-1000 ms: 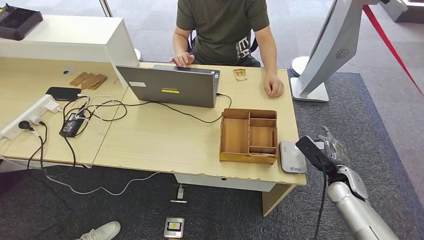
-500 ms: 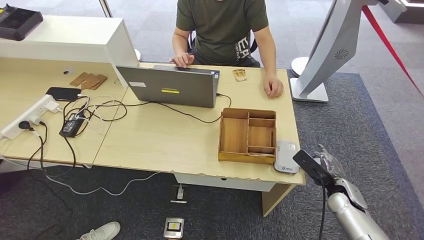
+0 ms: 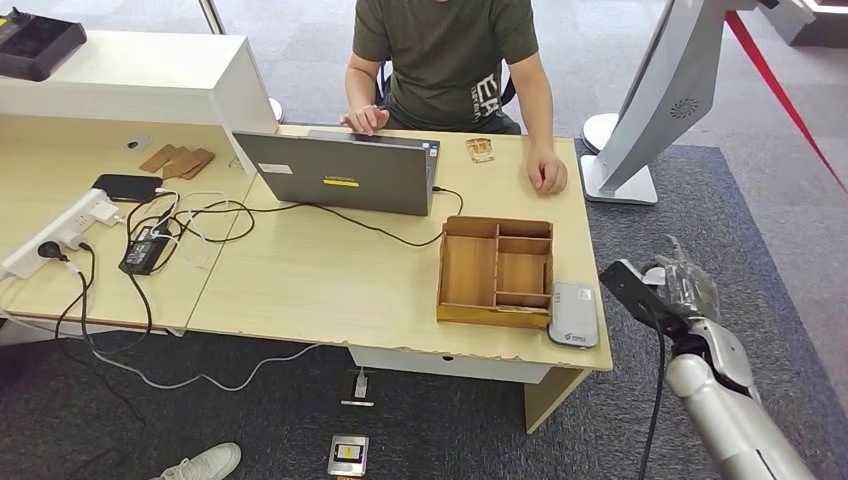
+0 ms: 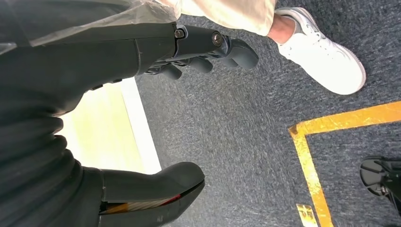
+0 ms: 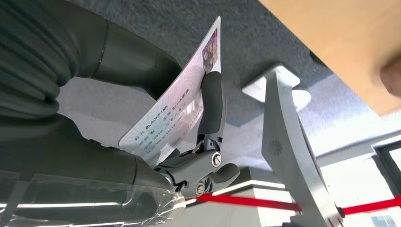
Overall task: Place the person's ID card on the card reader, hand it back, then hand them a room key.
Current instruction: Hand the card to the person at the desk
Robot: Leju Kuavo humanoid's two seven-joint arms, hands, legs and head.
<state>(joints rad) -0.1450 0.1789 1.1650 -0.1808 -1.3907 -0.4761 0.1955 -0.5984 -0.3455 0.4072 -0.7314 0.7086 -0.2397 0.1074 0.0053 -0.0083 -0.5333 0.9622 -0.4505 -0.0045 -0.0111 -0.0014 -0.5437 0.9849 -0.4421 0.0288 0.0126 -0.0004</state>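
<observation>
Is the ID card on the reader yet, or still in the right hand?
In the hand. The right hand pinches the ID card between thumb and fingers, off the desk beside the card reader.

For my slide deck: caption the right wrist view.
Right hand pinches the ID card above grey carpet.

The right hand [image 3: 683, 288] hangs off the desk's [image 3: 330, 280] right end, over the dark carpet, just beside the grey card reader [image 3: 574, 314]. The reader lies flat at the desk's front right corner, touching the right side of the wooden tray [image 3: 497, 271]. Behind the tray, a laptop [image 3: 340, 172] stands open facing a seated person [image 3: 445, 60], whose hand [image 3: 547, 172] rests on the desk's far right edge.
</observation>
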